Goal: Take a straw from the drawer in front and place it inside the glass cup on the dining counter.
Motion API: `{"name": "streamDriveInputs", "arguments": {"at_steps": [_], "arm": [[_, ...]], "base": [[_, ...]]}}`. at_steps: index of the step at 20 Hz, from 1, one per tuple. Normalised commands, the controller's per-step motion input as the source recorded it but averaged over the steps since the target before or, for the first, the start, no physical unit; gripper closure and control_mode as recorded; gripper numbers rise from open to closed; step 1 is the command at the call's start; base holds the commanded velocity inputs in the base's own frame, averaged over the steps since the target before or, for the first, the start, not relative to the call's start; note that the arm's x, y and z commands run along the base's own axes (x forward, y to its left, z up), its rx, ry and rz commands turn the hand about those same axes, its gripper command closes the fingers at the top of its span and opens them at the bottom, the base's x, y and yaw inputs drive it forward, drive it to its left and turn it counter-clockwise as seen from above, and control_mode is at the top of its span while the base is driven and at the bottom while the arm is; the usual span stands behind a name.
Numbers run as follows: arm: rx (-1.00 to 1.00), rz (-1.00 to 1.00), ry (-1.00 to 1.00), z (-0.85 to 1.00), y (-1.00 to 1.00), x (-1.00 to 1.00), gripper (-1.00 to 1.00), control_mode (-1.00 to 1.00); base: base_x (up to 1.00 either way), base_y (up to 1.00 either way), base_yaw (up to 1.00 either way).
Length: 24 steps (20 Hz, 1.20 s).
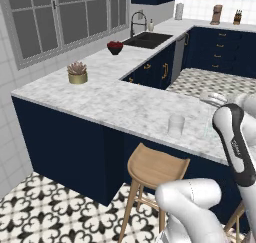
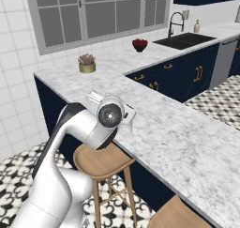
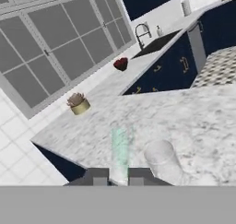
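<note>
I can't read any text from here. There is a small dark marking on the side of the white arm link (image 1: 235, 147) in the left base view, but it is too blurred for me to make out letters.

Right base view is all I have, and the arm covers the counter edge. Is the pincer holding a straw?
Observer: Yes, in the hand view the pincer is shut on a pale green straw.
Operator: Where is the glass cup?
Observer: In the left base view the glass cup stands upright on the dining counter, near its edge above a wooden stool.
Operator: Is the straw in it yet?
Observer: No, the hand view shows the straw beside the cup, not inside.
</note>
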Motion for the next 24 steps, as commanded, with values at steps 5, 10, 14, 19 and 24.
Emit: {"name": "streamDriveInputs", "arguments": {"at_steps": [5, 10, 14, 19, 24], "arm": [[0.09, 0.36, -0.02, 0.40, 0.05, 0.14, 1.00, -1.00], [0.00, 0.35, -0.14, 0.01, 0.12, 0.25, 1.00, -1.00], [0.00, 0.32, -0.31, 0.00, 0.03, 0.19, 1.00, -1.00], [0.00, 0.27, -0.36, 0.00, 0.11, 0.18, 1.00, -1.00], [0.00, 0.17, -0.28, 0.00, 0.25, 0.24, 1.00, -1.00]], "base": [[0.00, 0.00, 0.00], [0.00, 0.00, 0.00], [0.00, 0.00, 0.00], [0.00, 0.00, 0.00], [0.00, 0.00, 0.00]]}}
